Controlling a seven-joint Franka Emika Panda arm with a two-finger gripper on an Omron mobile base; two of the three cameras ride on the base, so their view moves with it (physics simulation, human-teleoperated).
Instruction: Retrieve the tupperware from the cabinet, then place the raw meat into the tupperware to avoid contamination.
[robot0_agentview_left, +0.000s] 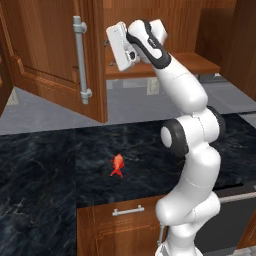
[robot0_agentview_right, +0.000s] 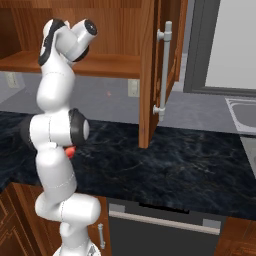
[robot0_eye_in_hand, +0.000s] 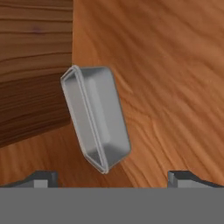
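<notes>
— Black marbled stone makes up the bench (robot0_agentview_left: 45, 170); what sits nearest on it?

— A small bright orange-red lump of raw meat (robot0_agentview_left: 117, 165) with a narrow end, lying alone on the dark top. From the right base view the white arm covers most of it and only a red sliver shows beside the elbow.

— And higher up?

— A large reddish-brown wooden wall cabinet (robot0_agentview_right: 150, 70) with its framed doors swung open, long silver bar handles on them. The gripper (robot0_agentview_left: 116, 46) is raised to the wooden shelf (robot0_agentview_right: 100, 64); in the left base view its fingers are hard to make out.

— Can you tell how the jaws stand?

— Spread wide, nothing between them; the hand view shows the two dark tips far apart.

— What lies beyond them?

— A small shallow rectangular tupperware (robot0_eye_in_hand: 96, 116) of pale grey-white translucent plastic, resting on the shelf by the cabinet's inner wall, clear of both tips.
</notes>
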